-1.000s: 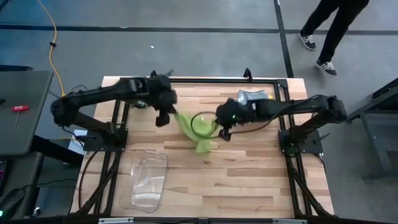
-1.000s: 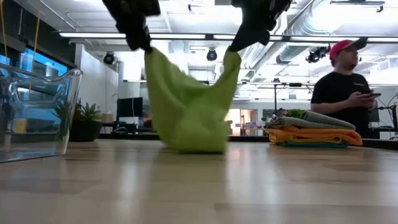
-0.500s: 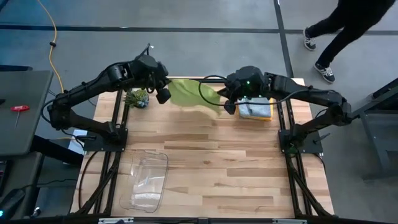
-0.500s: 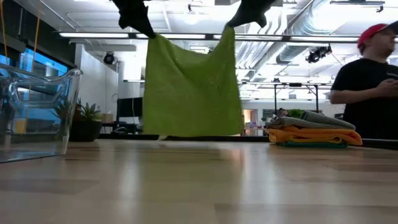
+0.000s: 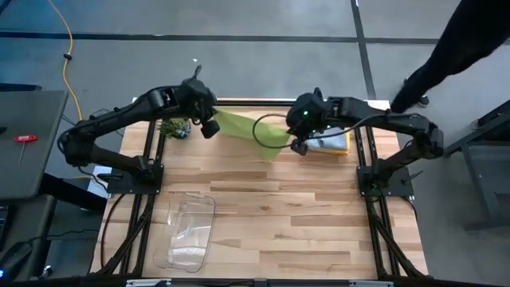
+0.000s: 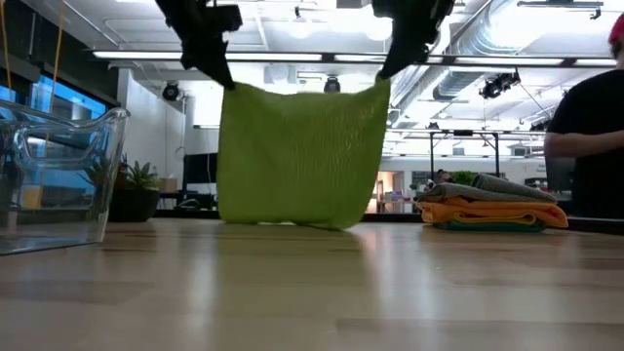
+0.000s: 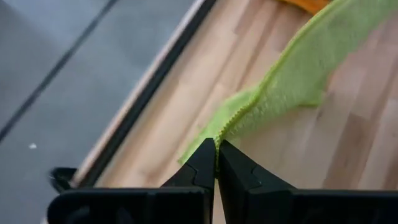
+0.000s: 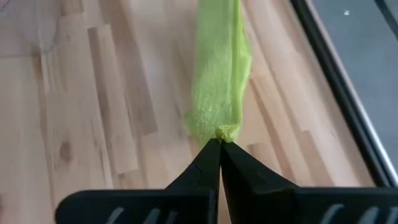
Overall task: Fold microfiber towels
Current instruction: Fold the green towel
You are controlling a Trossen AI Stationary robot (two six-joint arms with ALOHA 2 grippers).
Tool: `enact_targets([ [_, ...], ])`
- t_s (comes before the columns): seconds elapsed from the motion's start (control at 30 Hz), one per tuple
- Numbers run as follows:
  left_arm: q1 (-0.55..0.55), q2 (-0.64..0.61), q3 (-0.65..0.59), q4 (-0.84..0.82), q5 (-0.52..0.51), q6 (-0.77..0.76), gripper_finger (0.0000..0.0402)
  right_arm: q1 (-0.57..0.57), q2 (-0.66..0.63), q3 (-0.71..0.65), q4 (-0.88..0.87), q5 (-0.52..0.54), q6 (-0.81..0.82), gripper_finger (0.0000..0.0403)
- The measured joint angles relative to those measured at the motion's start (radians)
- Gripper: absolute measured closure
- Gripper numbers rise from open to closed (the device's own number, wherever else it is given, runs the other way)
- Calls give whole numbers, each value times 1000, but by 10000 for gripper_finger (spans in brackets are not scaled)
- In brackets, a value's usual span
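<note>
A lime green microfiber towel (image 6: 297, 156) hangs spread out as a flat sheet between my two grippers, over the far middle of the table (image 5: 243, 127). My left gripper (image 6: 226, 80) is shut on one upper corner and my right gripper (image 6: 383, 73) on the other. The towel's lower edge (image 6: 292, 223) reaches down to about table height; I cannot tell if it touches. Folded towels lie stacked (image 6: 492, 205) at the far right, grey on top, then orange, teal at the bottom. My left gripper (image 7: 216, 144) pinches the towel's upper corner (image 7: 222, 127) at the stitched hem between its two fingertips, slanting down from above. The cloth runs away from it and hangs below. My right gripper (image 8: 221, 144) pinches the other upper corner (image 8: 224, 132), bunched into a small tuft, between its fingertips, slanting down from above. The top edge (image 6: 302, 90) runs nearly straight between the two holds.
A clear plastic bin (image 5: 187, 231) stands at the near left. A small spiky plant (image 5: 175, 126) sits at the far left, beside my left arm. A person (image 6: 595, 146) stands beyond the table's far right corner. Bare wood (image 5: 303, 215) lies in the middle and near right.
Both grippers have gone up and toward the table's far edge, staying shut on the towel's corners. The towel, which sagged in a heap on the table, has been lifted and drawn out into a flat hanging sheet; in the last half second it sank a little.
</note>
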Motion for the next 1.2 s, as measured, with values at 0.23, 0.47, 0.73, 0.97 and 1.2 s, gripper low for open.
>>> enact_targets([
  [0.23, -89, -9, -87, -2, 0, -106, 401, 78, 98, 0, 88, -11, 4, 403],
  [0.47, -211, -68, -125, -52, -2, -225, 401, 170, 184, -1, 213, -111, 16, 403],
  [0.73, -284, -149, -216, -154, 1, -383, 401, 260, 251, -2, 298, -186, 53, 403],
  [0.97, -220, -190, -145, -100, -67, -330, 401, 156, 156, -1, 100, -22, -5, 403],
  [1.2, -87, -163, -105, 90, -55, -208, 401, -73, 45, 0, -2, 87, -181, 403],
])
